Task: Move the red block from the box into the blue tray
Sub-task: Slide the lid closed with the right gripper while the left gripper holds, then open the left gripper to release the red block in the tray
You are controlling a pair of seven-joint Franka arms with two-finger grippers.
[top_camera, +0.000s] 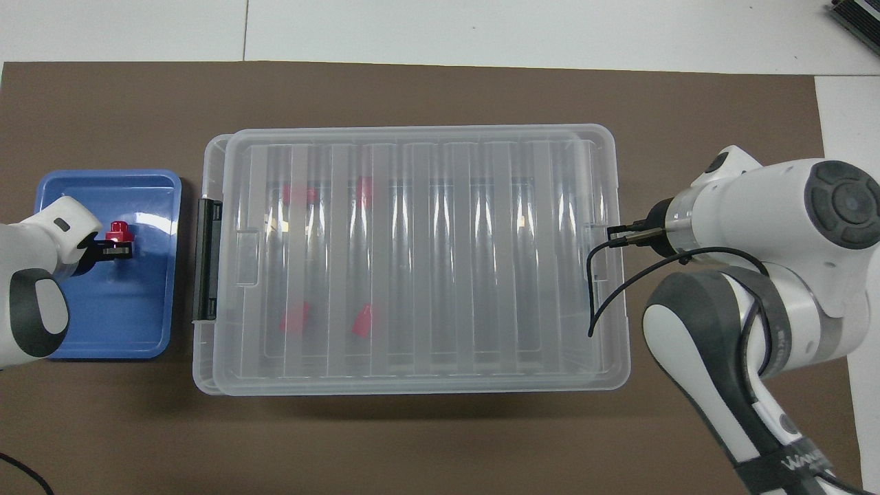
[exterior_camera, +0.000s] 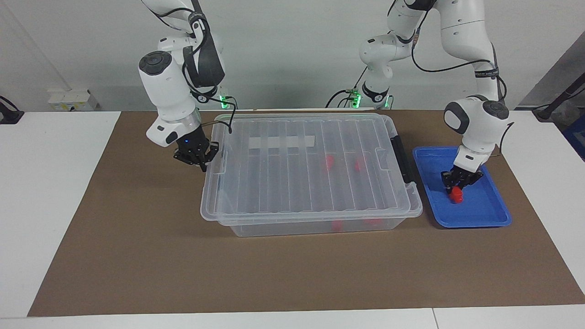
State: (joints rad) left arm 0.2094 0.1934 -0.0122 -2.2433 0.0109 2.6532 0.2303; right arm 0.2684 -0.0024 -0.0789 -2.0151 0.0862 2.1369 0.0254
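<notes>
Red block (exterior_camera: pixel 456 195), small bright plastic, pinched at its top in the left claw (exterior_camera: pixel 457 187), directly below the fingertips, just over the shallow blue plastic tray (exterior_camera: pixel 496 214). Far from the tray, right claw (exterior_camera: pixel 199 163) shut on the clear ribbed lid (exterior_camera: pixel 292 183) edge of the large transparent box (exterior_camera: pixel 315 226).

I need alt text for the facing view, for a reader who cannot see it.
The left hand holds a red block low over the blue tray. The right hand, shut, grips the clear lid on the box, which holds more red blocks.

Lid (exterior_camera: pixel 301 169) covers box (exterior_camera: pixel 315 226) (blocks inside unreachable).
</notes>
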